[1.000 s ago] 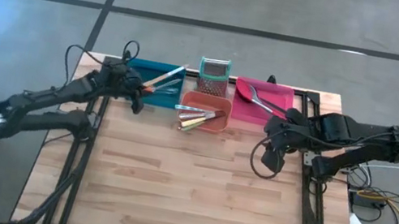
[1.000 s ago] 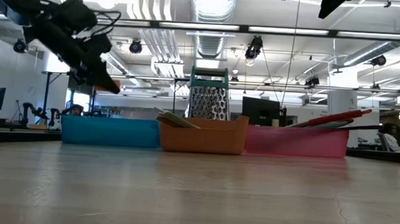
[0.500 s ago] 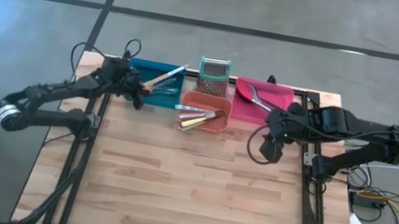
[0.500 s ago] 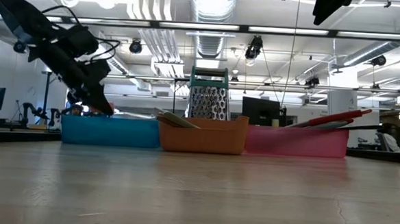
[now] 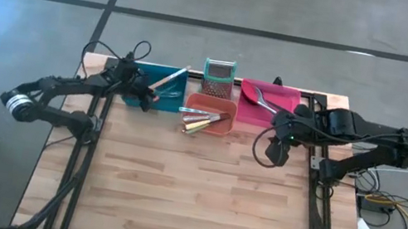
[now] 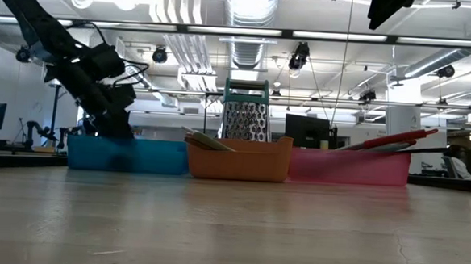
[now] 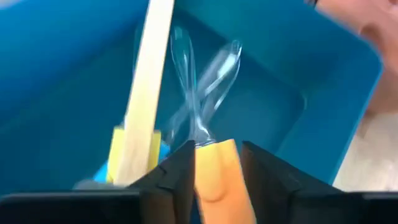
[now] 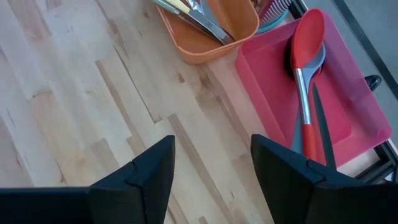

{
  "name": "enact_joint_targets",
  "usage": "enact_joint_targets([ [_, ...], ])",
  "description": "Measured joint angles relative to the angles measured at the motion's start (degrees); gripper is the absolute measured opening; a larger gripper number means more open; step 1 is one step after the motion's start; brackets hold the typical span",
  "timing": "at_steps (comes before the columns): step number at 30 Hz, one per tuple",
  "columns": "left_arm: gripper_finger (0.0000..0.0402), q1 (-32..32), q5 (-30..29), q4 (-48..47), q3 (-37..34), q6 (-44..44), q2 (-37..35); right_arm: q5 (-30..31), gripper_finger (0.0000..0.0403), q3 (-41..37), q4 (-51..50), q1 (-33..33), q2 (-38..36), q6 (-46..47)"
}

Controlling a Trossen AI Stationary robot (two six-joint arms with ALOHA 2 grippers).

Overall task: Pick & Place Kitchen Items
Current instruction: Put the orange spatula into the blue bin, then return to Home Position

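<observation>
My left gripper (image 5: 142, 95) reaches slanting down into the blue bin (image 5: 172, 97) at the table's far left. In the left wrist view (image 7: 217, 168) an orange-headed tool (image 7: 214, 171) with a clear handle lies between its fingers, a thin dark gap along each side. A pale wooden spatula (image 7: 146, 93) and a clear plastic spoon (image 7: 221, 68) lie in the same bin. My right gripper (image 5: 275, 152) hangs open above the bare table, near the pink bin (image 5: 288, 117). My left gripper's fingers stand on either side of the tool's orange head (image 7: 214, 186), coming slanting down from the table's near left, along the tool. I cannot tell whether they touch it. The tool's clear handle points down into the blue bin.
An orange bin (image 5: 223, 128) with several utensils stands in the middle. A teal-rimmed metal grater (image 5: 218, 75) is behind it. A red spoon (image 8: 308, 37) and a grey one lie in the pink bin. The near half of the wooden table is bare.
My left gripper has gone down and toward the table's far edge with the orange-headed tool, from above the blue bin's near rim into the bin.
</observation>
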Motion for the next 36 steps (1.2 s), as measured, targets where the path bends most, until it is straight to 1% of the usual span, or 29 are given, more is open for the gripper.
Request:
enact_joint_targets([
  [4,0.0166,0.0,0.0,-0.6,2.4,-0.7,-1.8,0.0,0.0205,0.0,0.0,0.0,0.0,0.0],
  [8,0.0184,0.0,1.0,-5.1,7.4,-3.3,-5.1,0.0,0.0204,0.0,0.1,0.0,0.0,-0.2],
  [12,0.0183,-1.7,8.3,-6.4,12.9,-10.0,-8.9,0.0,0.0185,0.0,3.7,0.0,0.0,-1.6],
  [14,0.017,-5.7,9.5,-6.8,15.0,-11.9,-11.4,-0.3,0.0166,0.0,8.0,0.1,0.0,-3.5],
  [15,0.0159,-8.6,8.6,-6.9,16.0,-12.1,-12.7,-0.4,0.0154,-0.2,10.6,0.3,0.0,-4.6],
  [17,0.0129,-15.9,3.9,-7.5,17.6,-12.5,-15.4,-1.3,0.0124,-0.8,16.1,1.0,-0.1,-6.8],
  [20,0.0067,-29.5,-6.3,-7.8,19.8,-12.7,-18.9,-6.0,0.0068,-2.5,22.2,2.2,-0.6,-10.9],
  [22,0.0025,-38.8,-11.4,-7.7,20.9,-12.7,-21.0,-8.5,0.003,-4.4,25.0,3.0,-2.0,-11.8],
  [23,0.0013,-43.3,-13.6,-7.7,21.2,-12.8,-22.1,-9.0,0.0019,-5.8,26.0,3.6,-3.1,-11.8],
  [24,0.0009,-47.4,-15.8,-7.8,21.3,-12.8,-23.1,-9.2,0.0016,-7.5,27.2,4.2,-4.5,-11.5],
  [27,0.0009,-58.0,-22.0,-8.7,21.4,-11.4,-26.8,-9.2,0.001,-14.5,33.6,6.9,-10.7,-10.5],
  [30,0.0004,-65.6,-26.8,-10.8,21.4,-6.8,-31.0,-9.3,0.0008,-22.2,42.0,9.1,-19.4,-10.1],
  [32,0.0005,-68.5,-30.5,-13.2,21.4,-3.2,-33.9,-9.2,0.0008,-26.7,46.6,9.3,-25.2,-11.0],
  [33,0.0005,-69.6,-32.2,-14.6,21.4,-2.2,-35.3,-8.5,0.0008,-28.7,47.1,9.2,-27.5,-12.5],
  [36,0.0005,-70.5,-36.0,-19.6,21.4,2.9,-38.8,-2.1,0.0008,-33.6,45.3,9.2,-34.0,-19.6],
])
